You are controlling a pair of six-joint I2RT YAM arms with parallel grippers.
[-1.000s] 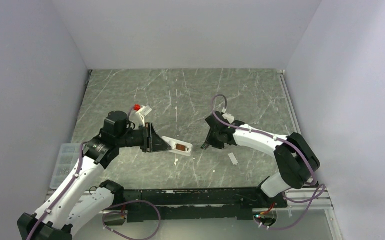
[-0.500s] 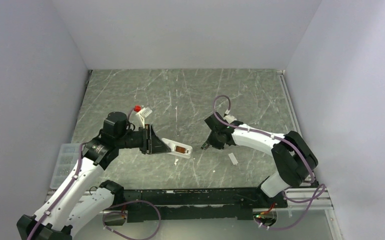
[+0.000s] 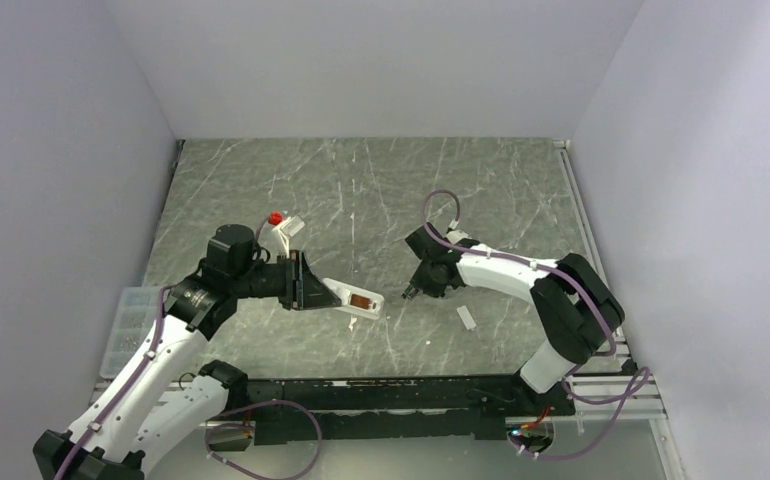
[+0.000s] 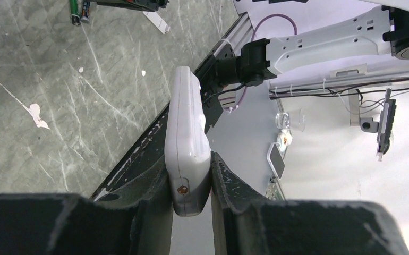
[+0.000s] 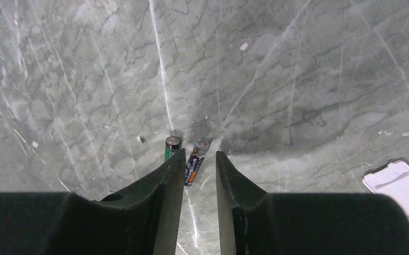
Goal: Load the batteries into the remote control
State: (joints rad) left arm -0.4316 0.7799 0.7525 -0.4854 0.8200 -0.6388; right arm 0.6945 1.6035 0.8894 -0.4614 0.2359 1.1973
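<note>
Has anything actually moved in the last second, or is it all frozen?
Very little. The right arm drew its elbow in toward the left, and the right gripper edged slightly left above the batteries, its fingers open around one. The left gripper kept the remote control clamped, barely shifting.

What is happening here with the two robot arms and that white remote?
The left gripper is shut on the remote and holds it out toward the right arm, with the open battery slot showing from above. The right gripper is open and low over two batteries lying side by side on the table. Its fingers stand on either side of one battery; the other battery lies just outside them. Neither is gripped yet. A small white flat piece, possibly the cover, lies nearby.
</note>
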